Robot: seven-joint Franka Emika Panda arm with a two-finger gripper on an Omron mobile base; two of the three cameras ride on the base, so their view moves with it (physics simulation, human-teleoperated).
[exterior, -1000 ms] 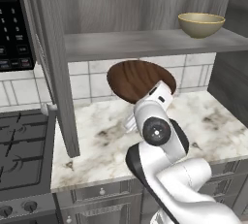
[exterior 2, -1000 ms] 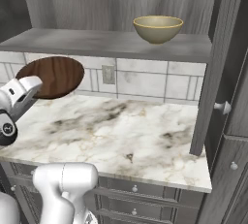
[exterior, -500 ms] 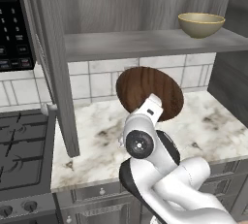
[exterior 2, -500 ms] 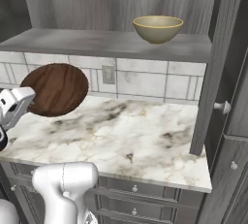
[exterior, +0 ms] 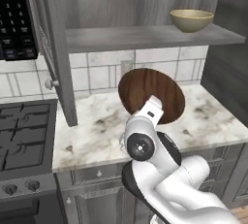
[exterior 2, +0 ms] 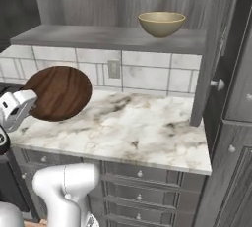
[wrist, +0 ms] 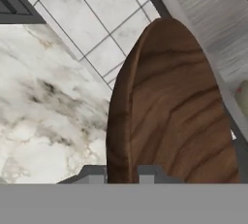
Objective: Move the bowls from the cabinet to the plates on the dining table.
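Gripper point(wrist: 122, 172) clamped on rim of wooden bowl point(exterior: 151, 95), held on edge, tipped w/ its round face to the cams, above the marble counter point(exterior 2: 142, 127) in front of tiled wall. Tan bowl point(exterior: 192, 19) sits upright on cabinet shelf point(exterior: 145, 36), right end, well apart from wooden one

Dark wood-grain bowl point(exterior: 151, 94) matt, tan bowl point(exterior: 192, 20) glossy, marble worktop point(exterior 2: 147, 132) smooth, cabinet shelf point(exterior 2: 113, 38) grey wood-grain
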